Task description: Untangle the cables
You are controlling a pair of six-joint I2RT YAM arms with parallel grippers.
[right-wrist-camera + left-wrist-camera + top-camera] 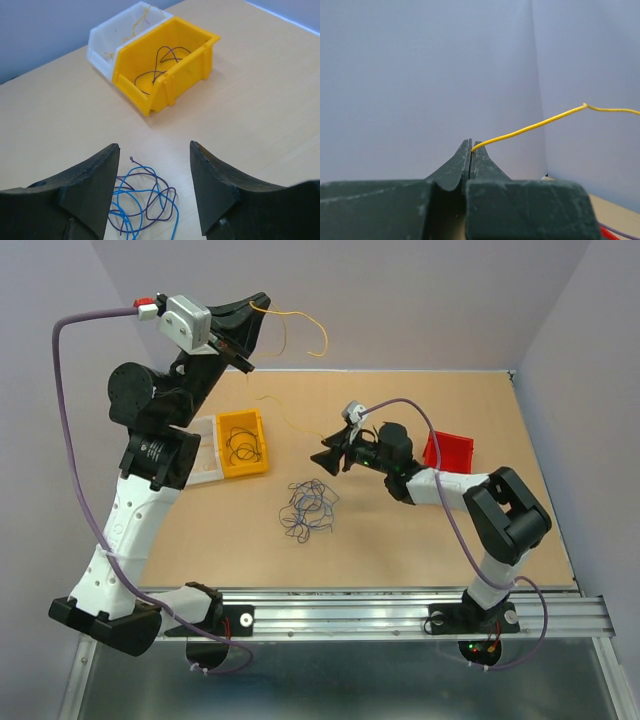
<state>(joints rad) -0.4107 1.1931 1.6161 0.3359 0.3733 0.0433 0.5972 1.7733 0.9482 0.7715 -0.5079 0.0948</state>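
At the far left, raised well above the counter (420,530), your left hand (243,362) is clamped fully closed on one end of a yellow strand (300,318). The left wrist view shows this strand leaving the pinched tips and running off to the right, its long axis roughly level.

At the centre of the counter lie the rest of the cables (308,508), a loose, roughly round knot of blue and dark loops with no clear long axis. Your right hand (328,456) hovers just on the far side of the knot and slightly to its right, fingers spread wide with nothing between them. In the right wrist view the knot sits on the near side of the gap between the fingers.

The yellow bin (243,443), holding dark loops, and the white bin (205,452), holding yellowish strands, stand touching, left of the knot.

Judgement: your right hand is much the nearer to the knot, so the next pick likely falls to it, reaching down and nearward. The white bin, below your left hand, looks the likely place for the yellow strand. A low closure may gather several loops at once.
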